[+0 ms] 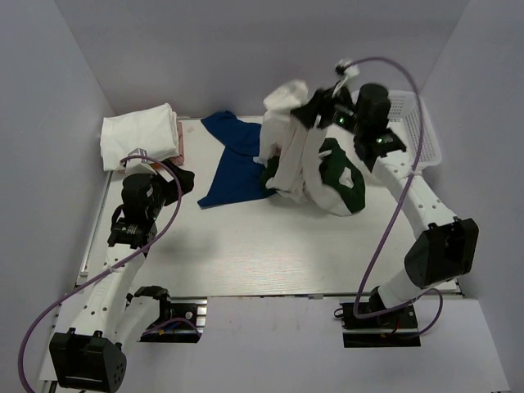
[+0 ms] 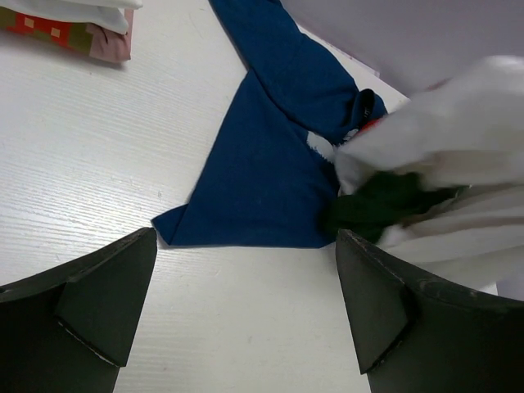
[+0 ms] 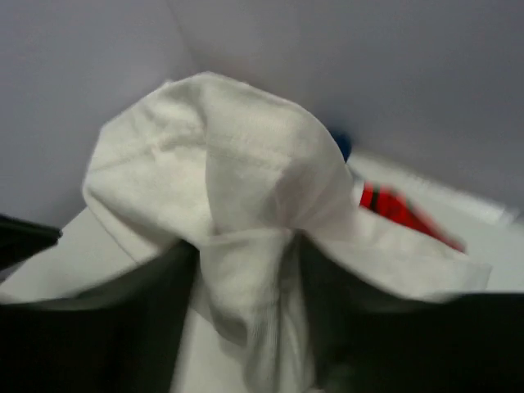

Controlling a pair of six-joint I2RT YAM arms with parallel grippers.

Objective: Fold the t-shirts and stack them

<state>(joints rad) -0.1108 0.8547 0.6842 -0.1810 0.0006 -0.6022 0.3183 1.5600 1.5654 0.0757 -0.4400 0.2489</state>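
Observation:
My right gripper [image 1: 307, 110] is opening and letting go of a white t-shirt [image 1: 285, 135] lifted above the pile at the back middle; the cloth bunches between its fingers in the right wrist view [image 3: 246, 270]. A navy blue t-shirt [image 1: 233, 164] lies flat on the table, also in the left wrist view [image 2: 278, 164]. A dark green t-shirt [image 1: 340, 176] lies under white cloth. A bit of red t-shirt [image 3: 397, 209] shows. A folded white t-shirt [image 1: 139, 135] lies at the back left. My left gripper [image 2: 246, 311] is open and empty above the bare table, near the navy shirt.
A white plastic lattice basket [image 1: 413, 123] stands at the back right, behind the right arm. A pink and patterned folded cloth [image 2: 74, 33] lies under the folded white shirt. Grey walls enclose the table on three sides.

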